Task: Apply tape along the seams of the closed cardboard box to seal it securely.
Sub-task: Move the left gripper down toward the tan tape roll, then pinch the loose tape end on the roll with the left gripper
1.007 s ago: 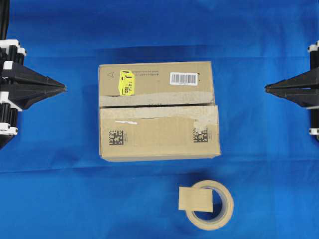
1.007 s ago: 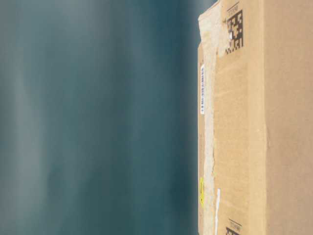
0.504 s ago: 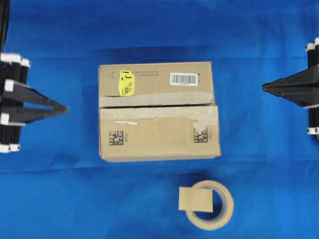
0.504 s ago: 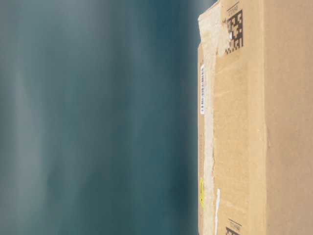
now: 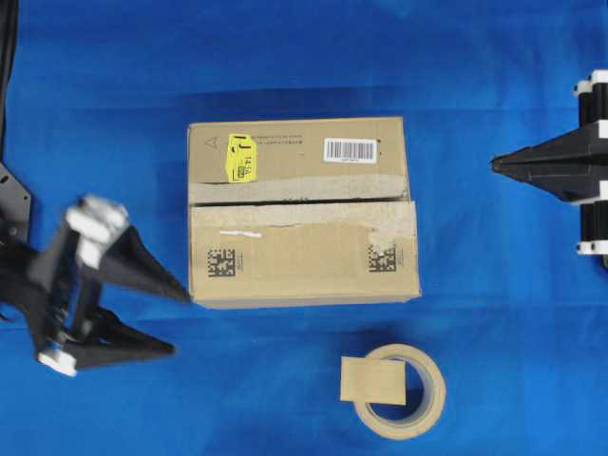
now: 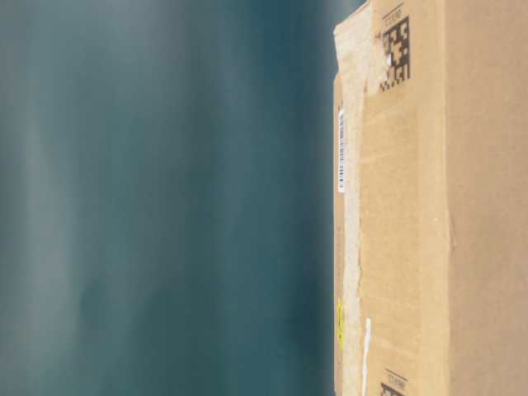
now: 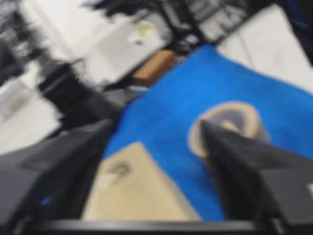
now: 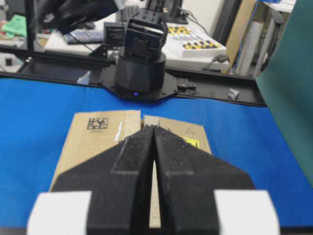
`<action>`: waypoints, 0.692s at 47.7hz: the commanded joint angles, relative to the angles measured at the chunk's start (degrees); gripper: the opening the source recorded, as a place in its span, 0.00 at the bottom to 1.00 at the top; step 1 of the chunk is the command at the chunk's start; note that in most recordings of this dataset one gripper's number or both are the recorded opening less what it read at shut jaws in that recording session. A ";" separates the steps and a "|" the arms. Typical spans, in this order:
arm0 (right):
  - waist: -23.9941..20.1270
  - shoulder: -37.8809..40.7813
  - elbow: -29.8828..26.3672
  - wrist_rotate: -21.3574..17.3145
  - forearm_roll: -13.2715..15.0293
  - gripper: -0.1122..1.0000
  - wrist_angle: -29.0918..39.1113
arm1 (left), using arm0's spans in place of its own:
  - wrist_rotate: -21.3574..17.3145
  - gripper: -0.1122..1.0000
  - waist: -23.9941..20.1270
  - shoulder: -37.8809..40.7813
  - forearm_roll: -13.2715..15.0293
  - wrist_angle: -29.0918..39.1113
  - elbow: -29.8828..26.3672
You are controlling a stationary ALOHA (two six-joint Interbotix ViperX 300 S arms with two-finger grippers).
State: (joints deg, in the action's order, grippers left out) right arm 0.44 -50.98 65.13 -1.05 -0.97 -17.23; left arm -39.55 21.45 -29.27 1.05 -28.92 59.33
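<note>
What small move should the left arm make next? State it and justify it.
Probably carry the left claw, open and empty, across toward the tape strip lying over the tape roll. The seams on the cardboard box are unsealed, and the right claw is shut and apart.

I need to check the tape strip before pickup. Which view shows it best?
The overhead view: the tape lies flat across the tape roll, unobstructed. The left wrist view only blurs that area; the table-level and right wrist views miss it.

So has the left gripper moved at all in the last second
Yes. In the overhead view the left gripper has swung down the picture toward the tape roll and opened; its upper tip now sits by the cardboard box's lower-left corner.
</note>
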 commanded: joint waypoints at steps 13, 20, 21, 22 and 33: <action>0.09 1.05 -1.49 0.00 -0.18 0.12 -0.44 | -17.58 0.66 0.88 20.13 1.14 -0.88 -10.55; 0.09 1.58 -1.41 0.00 -0.18 0.12 -0.44 | -18.46 0.66 0.88 28.13 1.49 -0.79 -15.21; 0.09 1.67 -1.41 0.00 -0.18 0.12 -0.35 | -18.63 0.66 0.88 29.09 1.58 -0.79 -15.82; 0.09 1.67 -1.32 0.00 -0.18 0.12 -0.35 | -18.90 0.66 0.88 30.06 1.58 -0.70 -16.44; 0.09 2.55 -1.23 0.00 -0.18 0.12 -0.26 | -23.38 0.66 0.09 38.58 1.49 -0.53 -21.88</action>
State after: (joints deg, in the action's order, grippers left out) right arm 0.44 -48.87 65.13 -0.97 -1.05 -17.23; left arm -61.79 22.06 8.35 2.46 -29.18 39.64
